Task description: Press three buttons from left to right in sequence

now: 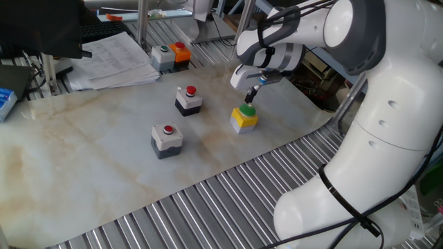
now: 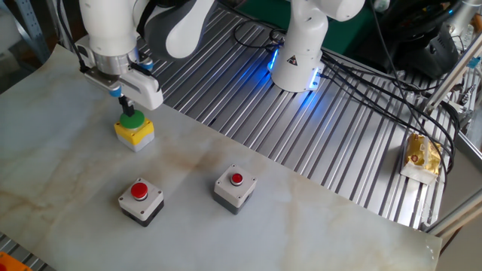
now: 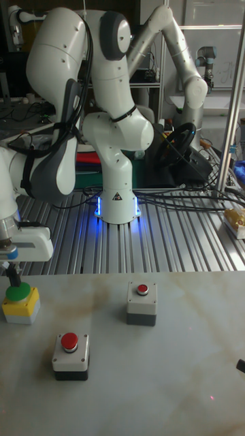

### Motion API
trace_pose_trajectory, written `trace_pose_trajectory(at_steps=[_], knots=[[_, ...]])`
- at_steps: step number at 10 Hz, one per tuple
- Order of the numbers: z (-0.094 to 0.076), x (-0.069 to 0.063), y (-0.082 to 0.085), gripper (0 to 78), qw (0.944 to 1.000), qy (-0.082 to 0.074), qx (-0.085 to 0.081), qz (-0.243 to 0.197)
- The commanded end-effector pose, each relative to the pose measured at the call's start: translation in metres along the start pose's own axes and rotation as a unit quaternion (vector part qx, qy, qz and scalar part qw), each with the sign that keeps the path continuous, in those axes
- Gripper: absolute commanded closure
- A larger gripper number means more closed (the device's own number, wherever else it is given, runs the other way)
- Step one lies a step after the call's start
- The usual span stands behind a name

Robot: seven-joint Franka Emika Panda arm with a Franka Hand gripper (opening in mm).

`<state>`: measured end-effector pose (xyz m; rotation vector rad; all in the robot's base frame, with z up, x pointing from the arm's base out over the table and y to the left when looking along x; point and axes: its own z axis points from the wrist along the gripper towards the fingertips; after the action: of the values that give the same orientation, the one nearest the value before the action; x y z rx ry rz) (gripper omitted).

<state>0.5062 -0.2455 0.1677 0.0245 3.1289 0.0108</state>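
The hand [image 2: 127, 105] sits right over the yellow box's green dome button [image 2: 132, 120], near the table [image 2: 316, 226] edge by the metal slats; tip looks in contact or just above (finger state cannot be told). Step in hand: pressing the first, leftmost button. Next would likely be lift and cross to the nearer grey box [image 3: 71, 355], then the other grey box [image 3: 141, 303].

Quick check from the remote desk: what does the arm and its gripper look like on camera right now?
The arm is glossy white with rounded links and dark grey joint bands; black cables run along its upper link. The gripper has a white boxy body with short dark fingers and a bit of blue at their root. The base carries a small triangular warning sticker and glows blue at the bottom.
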Motion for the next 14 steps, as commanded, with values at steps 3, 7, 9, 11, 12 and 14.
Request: trace_pose_trajectory(at_steps=[3, 7, 9, 11, 12, 14], knots=[[0.007, 0.0, -0.004, 77.6, 1.0, -0.005, -0.001, 0.0], [0.009, 0.003, -0.008, 77.6, 1.0, -0.005, -0.002, 0.0], [0.01, 0.005, -0.008, 77.6, 1.0, -0.007, -0.002, 0.001], [0.012, 0.007, -0.006, 77.6, 1.0, -0.008, -0.001, 0.003], [0.015, 0.008, -0.006, 77.6, 0.9999, -0.01, -0.002, 0.003], [0.017, 0.008, -0.006, 77.6, 0.9999, -0.011, -0.002, 0.001]])
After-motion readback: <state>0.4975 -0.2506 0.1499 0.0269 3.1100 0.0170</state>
